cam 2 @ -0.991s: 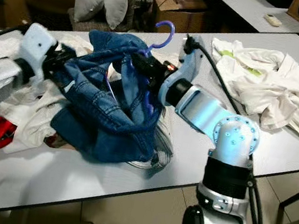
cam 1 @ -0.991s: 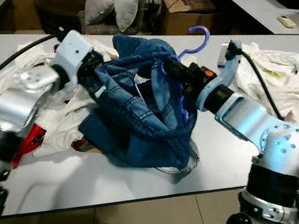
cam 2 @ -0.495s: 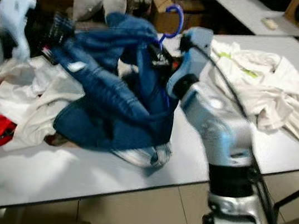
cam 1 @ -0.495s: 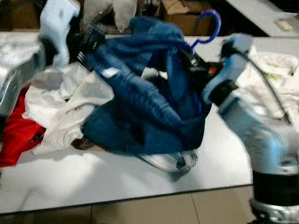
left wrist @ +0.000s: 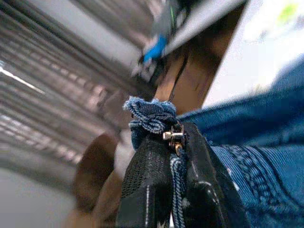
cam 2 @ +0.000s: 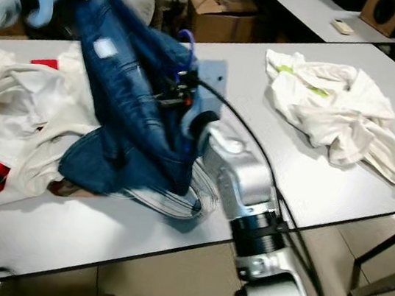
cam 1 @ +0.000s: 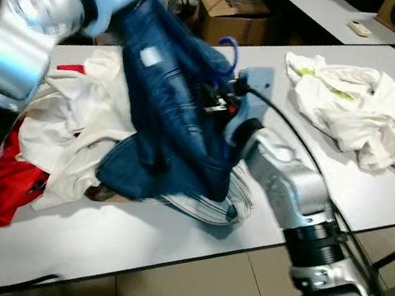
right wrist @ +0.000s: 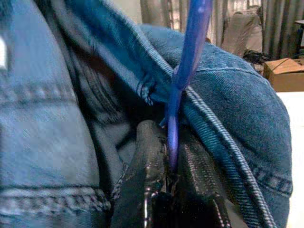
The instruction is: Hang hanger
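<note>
A blue denim garment (cam 1: pixel 166 106) hangs lifted above the white table (cam 1: pixel 170 233), its lower part still resting on the table. My left gripper (left wrist: pixel 176 161) is raised high at the upper left and is shut on the garment's hem. A blue plastic hanger (cam 1: pixel 229 48) sits inside the denim with its hook (cam 2: pixel 186 39) poking out on top. My right gripper (right wrist: pixel 168 156) is shut on the hanger's thin blue bar (right wrist: pixel 185 71), buried in the denim folds at the table's middle.
White clothes (cam 1: pixel 75 122) and a red cloth (cam 1: pixel 14 180) lie at the left of the table. Another white heap (cam 1: pixel 353 104) lies at the right. A cardboard box (cam 1: pixel 232 15) and cushions stand behind the table. A striped cloth (cam 1: pixel 203 207) lies under the denim.
My left arm has swung up and left, lifting the denim high and stretching it. The right arm with the hanger has moved left and lower. The camera has also shifted.
</note>
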Robot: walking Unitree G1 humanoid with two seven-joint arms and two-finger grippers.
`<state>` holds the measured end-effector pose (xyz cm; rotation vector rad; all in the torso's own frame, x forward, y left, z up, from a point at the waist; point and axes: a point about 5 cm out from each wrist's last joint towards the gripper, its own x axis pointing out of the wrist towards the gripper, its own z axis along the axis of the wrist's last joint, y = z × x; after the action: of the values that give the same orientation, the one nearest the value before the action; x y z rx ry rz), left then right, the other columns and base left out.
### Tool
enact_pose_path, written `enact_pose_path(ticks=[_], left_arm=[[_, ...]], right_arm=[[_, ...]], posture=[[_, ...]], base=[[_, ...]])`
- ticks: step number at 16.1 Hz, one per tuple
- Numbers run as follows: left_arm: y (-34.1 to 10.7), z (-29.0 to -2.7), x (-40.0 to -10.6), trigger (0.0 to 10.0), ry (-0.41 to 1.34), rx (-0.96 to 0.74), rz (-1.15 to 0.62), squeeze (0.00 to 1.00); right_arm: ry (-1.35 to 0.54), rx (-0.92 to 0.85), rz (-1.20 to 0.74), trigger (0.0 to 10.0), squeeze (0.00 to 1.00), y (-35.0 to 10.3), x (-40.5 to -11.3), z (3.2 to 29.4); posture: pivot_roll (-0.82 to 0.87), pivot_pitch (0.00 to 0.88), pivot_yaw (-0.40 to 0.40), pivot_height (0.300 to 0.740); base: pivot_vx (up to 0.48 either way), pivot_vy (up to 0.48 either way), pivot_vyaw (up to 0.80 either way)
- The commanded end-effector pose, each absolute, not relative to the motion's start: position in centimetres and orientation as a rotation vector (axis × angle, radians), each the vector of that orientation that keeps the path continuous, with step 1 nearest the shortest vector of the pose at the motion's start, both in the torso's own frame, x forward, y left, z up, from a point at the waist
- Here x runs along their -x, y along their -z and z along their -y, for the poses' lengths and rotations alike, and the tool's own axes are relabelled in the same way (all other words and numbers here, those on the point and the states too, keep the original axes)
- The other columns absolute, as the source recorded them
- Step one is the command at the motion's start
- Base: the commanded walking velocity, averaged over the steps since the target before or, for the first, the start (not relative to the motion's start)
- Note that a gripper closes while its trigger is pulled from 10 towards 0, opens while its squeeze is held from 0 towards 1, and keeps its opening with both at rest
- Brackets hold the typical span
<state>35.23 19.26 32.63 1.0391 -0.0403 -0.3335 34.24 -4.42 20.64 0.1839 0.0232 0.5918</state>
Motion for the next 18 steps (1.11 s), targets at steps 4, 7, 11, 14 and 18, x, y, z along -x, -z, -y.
enact_pose_path(ticks=[4,7,11,14,18], left_arm=[[-27.0,-21.1,-34.5,0.0,0.426,-1.150,-0.249,0.00],[-25.2,-22.4,-33.8,0.0,0.449,-1.194,-0.392,0.00],[-25.0,-22.4,-34.2,0.0,0.389,-1.143,-0.314,0.00],[-26.6,-21.8,-35.0,0.0,0.325,-1.037,-0.163,0.00],[-28.2,-20.9,-34.9,10.0,0.361,-0.913,0.007,1.00]], right_arm=[[-0.461,-0.247,-0.006,10.0,0.00,-20.4,-35.2,7.0],[-0.460,-0.409,0.105,10.0,0.00,-22.7,-35.5,8.3],[-0.520,-0.453,0.133,10.0,0.00,-24.1,-35.4,8.6],[-0.518,-0.458,0.074,10.0,0.00,-23.2,-35.5,8.4],[-0.497,-0.428,0.001,10.0,0.00,-21.9,-35.6,8.4]], posture=[[-0.02,0.000,0.054,0.740],[-0.02,0.000,0.049,0.740],[-0.02,0.000,0.048,0.740],[-0.02,0.000,0.048,0.740],[-0.02,0.000,0.045,0.740]], base=[[0.000,0.000,0.00],[0.000,0.000,0.00],[0.000,0.000,0.00],[0.000,0.000,0.00],[0.000,0.000,0.00]])
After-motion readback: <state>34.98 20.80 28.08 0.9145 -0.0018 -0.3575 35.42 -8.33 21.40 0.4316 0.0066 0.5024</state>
